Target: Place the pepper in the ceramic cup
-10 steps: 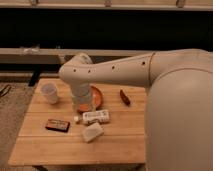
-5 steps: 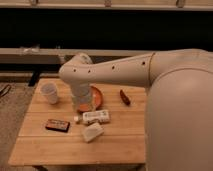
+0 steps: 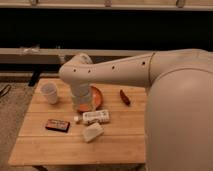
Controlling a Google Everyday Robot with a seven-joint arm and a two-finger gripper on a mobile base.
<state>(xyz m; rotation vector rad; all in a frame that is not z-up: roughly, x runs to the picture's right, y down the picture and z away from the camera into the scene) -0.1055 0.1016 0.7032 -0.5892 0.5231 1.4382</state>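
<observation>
Tool (image 3: 83, 107), state unclear, over 1 bowl (image 3: 96, 98), between 1 ceramic cup (image 3: 49, 93) and 1 pepper (image 3: 124, 97).

One wooden table (image 3: 125, 145) carried six loose things. These were one pepper (image 3: 125, 97), one ceramic cup (image 3: 50, 92), one orange bowl (image 3: 96, 96), one dark box (image 3: 57, 125) with red marks, one white-labelled bottle lying on its side and one pale wedge-shaped piece (image 3: 92, 132). There was one robot arm (image 3: 120, 70) with one gripper (image 3: 83, 107), which hung at the arm's lower end over the left side of the orange bowl, well above the tabletop.
</observation>
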